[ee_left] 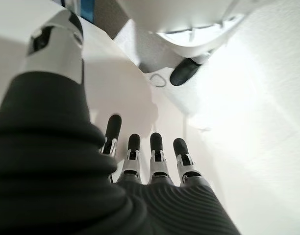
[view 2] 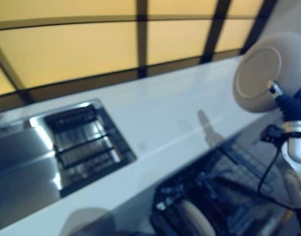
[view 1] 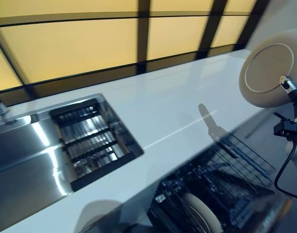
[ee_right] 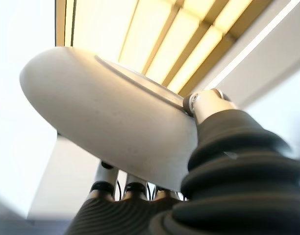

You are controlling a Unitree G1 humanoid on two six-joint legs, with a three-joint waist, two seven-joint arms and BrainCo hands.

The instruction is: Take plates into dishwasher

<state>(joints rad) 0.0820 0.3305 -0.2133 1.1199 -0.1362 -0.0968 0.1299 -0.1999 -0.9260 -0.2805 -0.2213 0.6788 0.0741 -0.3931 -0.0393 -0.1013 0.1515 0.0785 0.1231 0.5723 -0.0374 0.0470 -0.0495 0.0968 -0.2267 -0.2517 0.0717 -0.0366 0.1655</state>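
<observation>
Above the wire dishwasher rack (view 1: 221, 189), right hand (ee_right: 140, 193) pinching round, smooth beige plate (view 1: 270, 68), left hand (ee_left: 150, 161) straight-fingered, empty

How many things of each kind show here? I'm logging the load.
Plates: 2, one pinched in the right hand, one standing in the rack
Dishwasher racks: 1
Sinks: 1
Drain trays: 1
Total: 5

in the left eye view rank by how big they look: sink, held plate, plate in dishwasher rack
1. sink
2. held plate in the right hand
3. plate in the dishwasher rack, partly hidden
</observation>
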